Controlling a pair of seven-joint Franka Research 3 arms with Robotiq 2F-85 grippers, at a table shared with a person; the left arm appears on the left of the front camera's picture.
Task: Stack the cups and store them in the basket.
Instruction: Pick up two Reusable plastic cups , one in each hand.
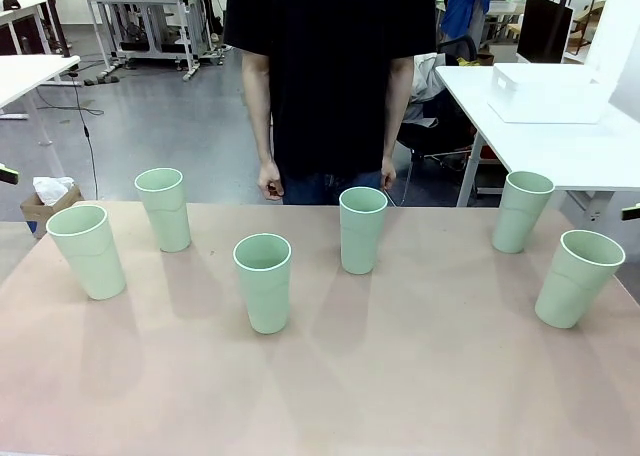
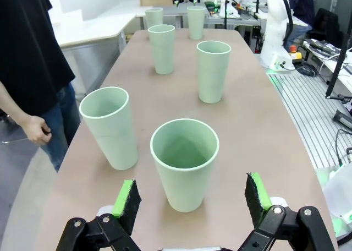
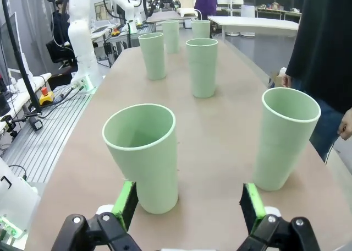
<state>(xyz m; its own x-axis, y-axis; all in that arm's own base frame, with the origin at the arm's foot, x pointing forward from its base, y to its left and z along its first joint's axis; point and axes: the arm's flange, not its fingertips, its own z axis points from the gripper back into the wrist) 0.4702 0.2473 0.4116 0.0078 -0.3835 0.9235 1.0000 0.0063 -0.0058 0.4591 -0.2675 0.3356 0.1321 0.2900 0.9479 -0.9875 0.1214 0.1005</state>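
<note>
Cups [image 1: 263, 281] upright, left end effector [image 2: 192, 197] wide, right end effector [image 3: 188, 202] wide, basket [image 1: 545, 94] perhaps beyond

Cups [image 1: 263, 281] were smooth matt pale-green plastic, table [image 1: 400, 396] had a smooth, dull pinkish-brown top, basket [image 1: 545, 96] was white matt plastic, jaws were black with a slight gloss, their green pads [image 2: 126, 198] looked soft and rough-edged, person's shirt [image 1: 330, 56] was black cloth
</note>
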